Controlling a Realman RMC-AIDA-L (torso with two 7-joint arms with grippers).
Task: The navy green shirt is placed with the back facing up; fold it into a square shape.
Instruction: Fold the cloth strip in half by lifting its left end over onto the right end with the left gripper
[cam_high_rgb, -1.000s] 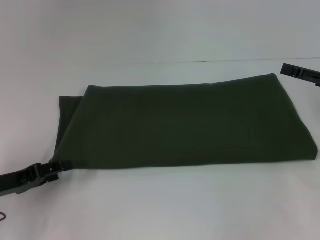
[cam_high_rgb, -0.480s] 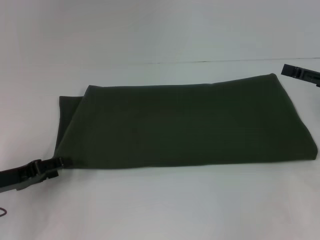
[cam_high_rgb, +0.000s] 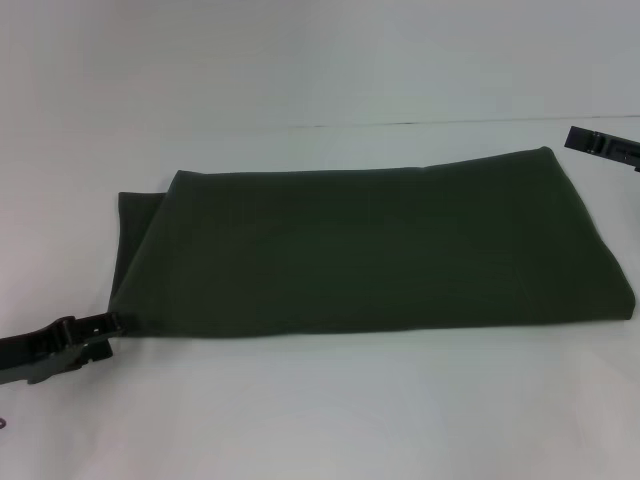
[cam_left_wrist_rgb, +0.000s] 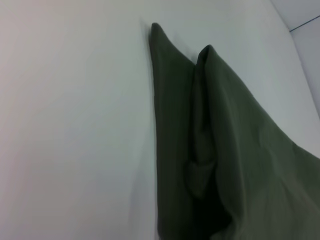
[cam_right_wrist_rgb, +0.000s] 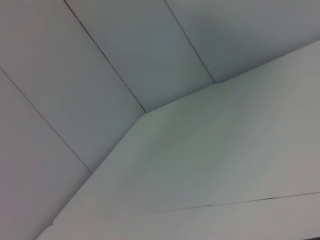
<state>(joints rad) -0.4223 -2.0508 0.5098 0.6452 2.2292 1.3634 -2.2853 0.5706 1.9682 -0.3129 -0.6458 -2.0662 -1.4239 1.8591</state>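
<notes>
The navy green shirt (cam_high_rgb: 370, 245) lies on the bench (cam_high_rgb: 320, 420) as a long folded band. The left tool (cam_high_rgb: 108, 326) touches its near-left corner (grip state unclear); next it needs a firm pinch to fold across. The right tool (cam_high_rgb: 600, 146) is parked far right.

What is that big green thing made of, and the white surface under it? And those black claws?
The navy green shirt looks like soft, matte knit cloth, probably cotton: it lies limp in layers with rounded fold edges. The table looks smooth, hard and white, perhaps laminate; the material is unclear. The left gripper, at the shirt's near left corner, and the right gripper, parked far right, look like black moulded plastic or painted metal.
</notes>
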